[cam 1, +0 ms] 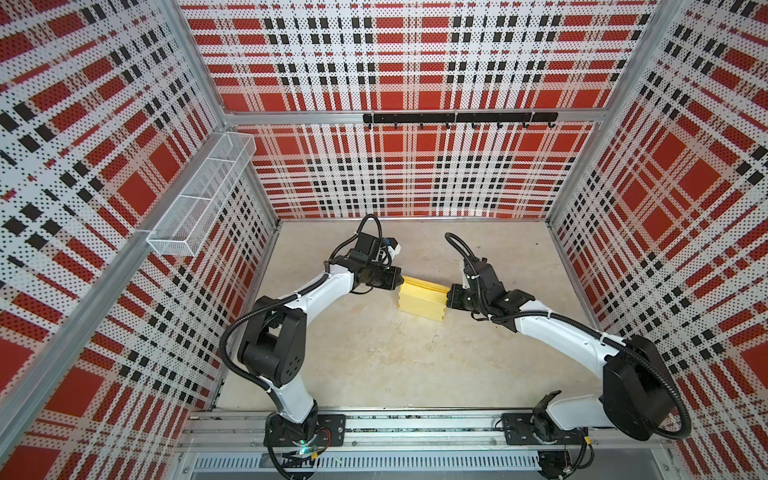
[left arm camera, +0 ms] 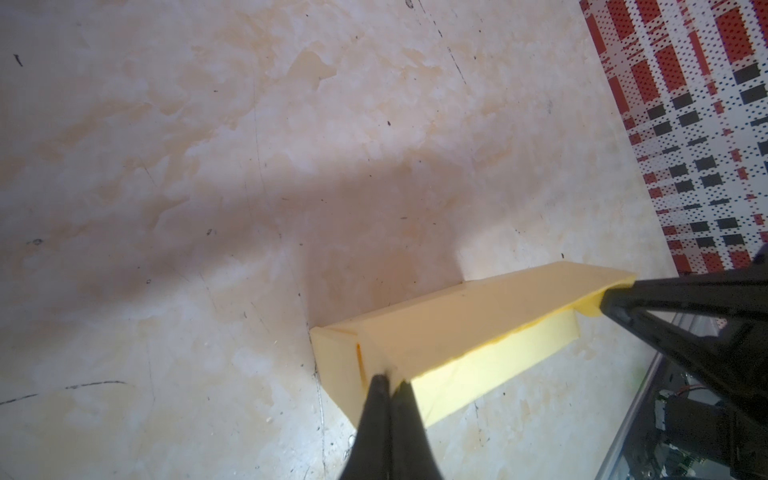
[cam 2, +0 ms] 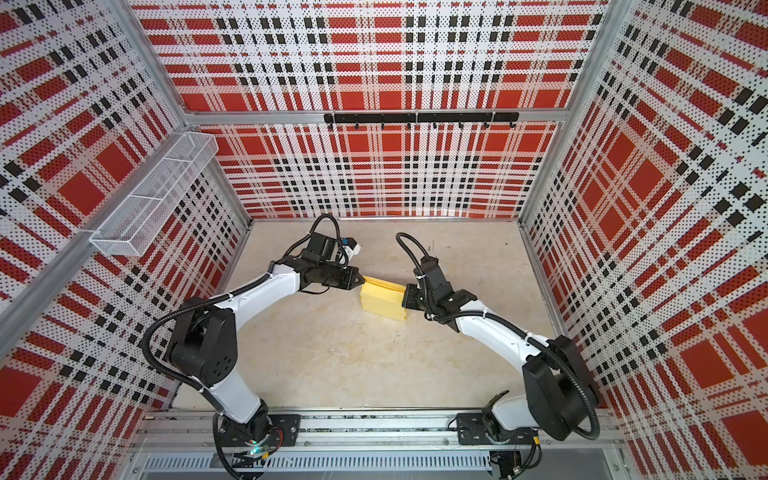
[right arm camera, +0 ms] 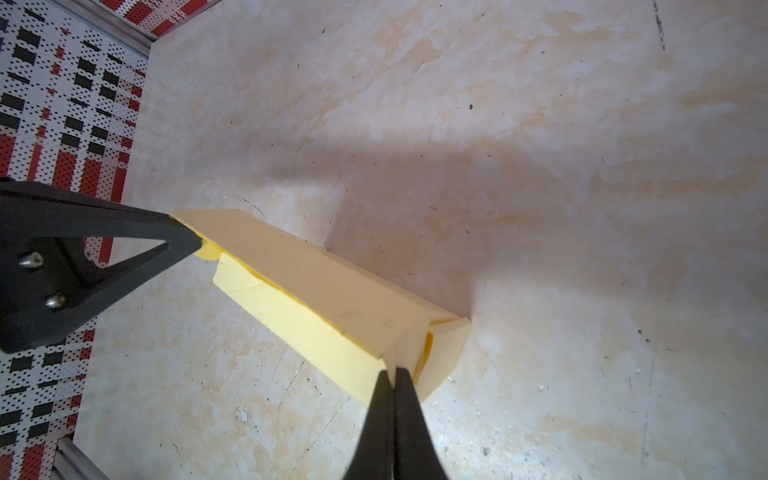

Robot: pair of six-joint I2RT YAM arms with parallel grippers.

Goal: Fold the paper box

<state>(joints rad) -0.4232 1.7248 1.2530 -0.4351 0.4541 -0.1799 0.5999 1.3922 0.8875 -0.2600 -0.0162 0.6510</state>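
Item: the paper box [cam 1: 422, 300] [cam 2: 383, 302] is showing as pale yellow thin card, already standing as a shallow rectangular box.
Position: it is sitting on the worktop [cam 1: 374, 357] near the middle, lying slightly aslant, with one short end facing each arm.
Top flap: in the left wrist view the box [left arm camera: 457, 328] is carrying a long flap that is sloping over the top, and its near edge is standing proud of the paler side wall below.
End panel: in the right wrist view the box [right arm camera: 316, 299] is showing a folded end with a narrow slit and an edge of card peeking from it.
Left tool: the left tool [cam 1: 401, 281] [cam 2: 362, 279] [left arm camera: 388, 380] is closed, its tips pinching the flap's corner at the box's left end.
Right tool: the right tool [cam 1: 449, 297] [cam 2: 404, 295] [right arm camera: 392, 374] is closed likewise, pinching the flap's corner at the opposite end.
Surroundings: a white wire basket [cam 1: 199, 199] is hanging on the left wall and a black hook rail [cam 1: 457, 118] is running along the back wall, both well apart from the box.
Obstructions: the two arms are flanking the box, and each tool is covering a corner of the flap.
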